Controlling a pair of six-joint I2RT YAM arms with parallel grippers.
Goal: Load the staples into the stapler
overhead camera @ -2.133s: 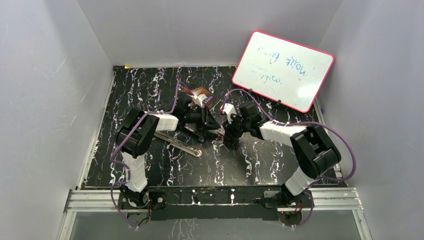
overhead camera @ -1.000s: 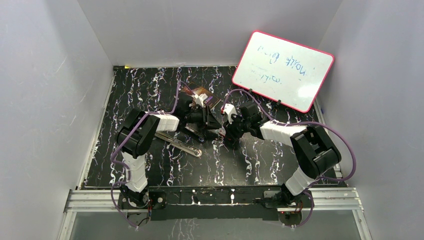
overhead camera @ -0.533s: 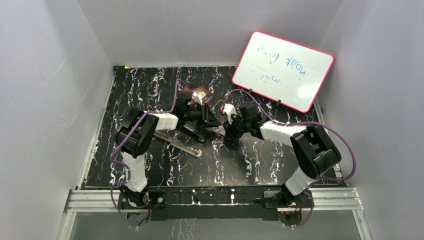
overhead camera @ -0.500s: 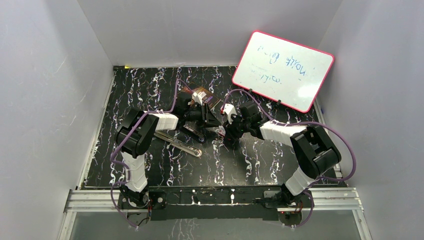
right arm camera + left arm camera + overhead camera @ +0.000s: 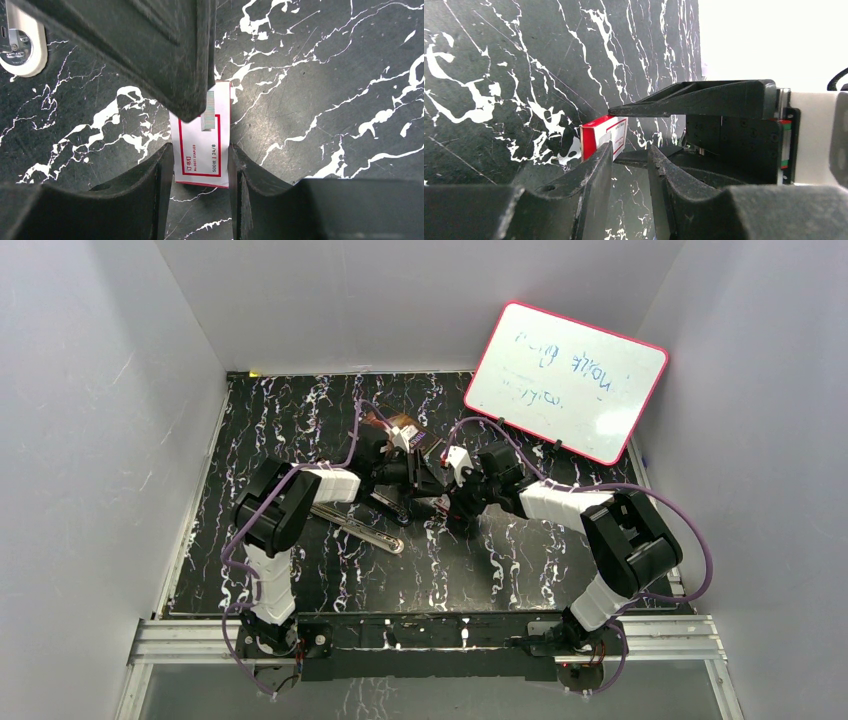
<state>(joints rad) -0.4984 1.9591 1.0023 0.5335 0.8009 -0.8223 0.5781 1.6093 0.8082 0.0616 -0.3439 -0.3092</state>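
Staples [image 5: 209, 112] first: one short grey strip can be seen lying over the top of the staple box [image 5: 204, 162], towards the box's far end, right at the tip of the left tool [image 5: 630, 148]. So nothing's been loaded yet, by the look of it.

What's changed: compared with a couple of seconds back, not much, as the left tool is still parked right over the box, nose to nose with the right tool [image 5: 200, 149]. The box hasn't been budged. Neither has the stapler [image 5: 365, 530], which looks opened up on the worktop [image 5: 300, 420], near the box on its left-arm side.

Tool states: the right one is closed in against both long sides of the box, so the box seems to be held up off the worktop. The left one's fingers are held only a narrow gap apart. Whether the strip is actually pinched between them can't be told. The gap looks bare in the left wrist view, and in the right wrist view the tip is hidden by its own black finger.

Reading of it: a strip pick-up is what's being attempted, with the box steadied by one arm while the strip gets fished out by the other. Carrying it from the box to the open stapler is all yet to be done.
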